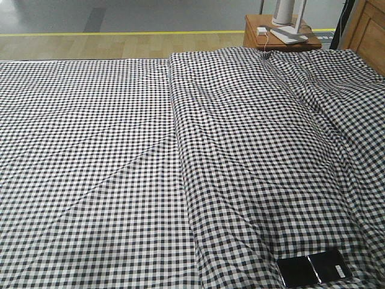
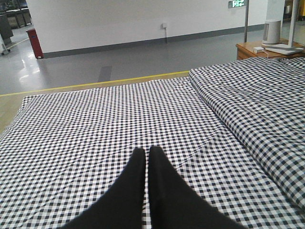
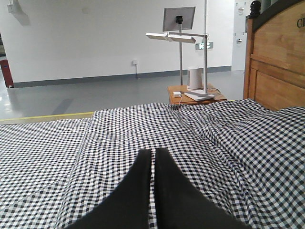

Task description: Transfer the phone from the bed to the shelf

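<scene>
Front-facing view: phone (image 1: 313, 268) on open bed (image 1: 120, 180)

Mock bedroom in lab hall: gingham bed (image 1: 120, 150), wooden headboard (image 3: 276, 62), nightstand (image 1: 252, 37); grey floor (image 2: 119, 59), yellow line (image 2: 95, 85).

The bed (image 1: 90, 150) runs off the front view's left, right and lower edges, and the right wrist view's edge cuts the wooden headboard (image 3: 276, 62) and its lettering.
</scene>
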Tool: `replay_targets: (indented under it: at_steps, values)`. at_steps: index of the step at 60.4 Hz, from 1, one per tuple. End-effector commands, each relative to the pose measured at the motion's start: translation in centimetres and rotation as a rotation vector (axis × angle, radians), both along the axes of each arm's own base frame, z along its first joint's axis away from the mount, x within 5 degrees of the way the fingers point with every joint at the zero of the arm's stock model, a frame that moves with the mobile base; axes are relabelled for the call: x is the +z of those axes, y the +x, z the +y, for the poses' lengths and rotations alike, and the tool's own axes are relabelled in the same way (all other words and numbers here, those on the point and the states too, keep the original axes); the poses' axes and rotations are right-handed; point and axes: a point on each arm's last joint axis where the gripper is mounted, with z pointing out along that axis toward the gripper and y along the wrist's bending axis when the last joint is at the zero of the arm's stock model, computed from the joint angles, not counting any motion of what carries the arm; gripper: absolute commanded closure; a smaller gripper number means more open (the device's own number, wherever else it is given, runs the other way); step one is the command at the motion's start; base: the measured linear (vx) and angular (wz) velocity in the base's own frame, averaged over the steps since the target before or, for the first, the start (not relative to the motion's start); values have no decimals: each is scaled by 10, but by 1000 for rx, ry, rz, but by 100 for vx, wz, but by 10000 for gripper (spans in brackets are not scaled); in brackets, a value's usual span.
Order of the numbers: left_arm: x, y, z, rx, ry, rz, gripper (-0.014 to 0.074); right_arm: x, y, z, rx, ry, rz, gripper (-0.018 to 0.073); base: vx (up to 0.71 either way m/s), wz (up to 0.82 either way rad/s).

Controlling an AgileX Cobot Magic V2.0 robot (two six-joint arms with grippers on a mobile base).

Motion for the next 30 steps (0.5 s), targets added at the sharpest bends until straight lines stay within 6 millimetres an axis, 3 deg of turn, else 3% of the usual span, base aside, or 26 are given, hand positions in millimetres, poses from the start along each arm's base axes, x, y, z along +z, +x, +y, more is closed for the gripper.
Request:
replay_targets:
  at_steps: [1, 30]
  values:
    - [15, -1, 0, -5, -12, -105, 595, 5, -1, 0, -5, -4, -74, 564, 0, 0]
    - [15, -1, 0, -5, -12, -105, 595, 7, -1, 0, -4, -5, -96, 564, 0, 0]
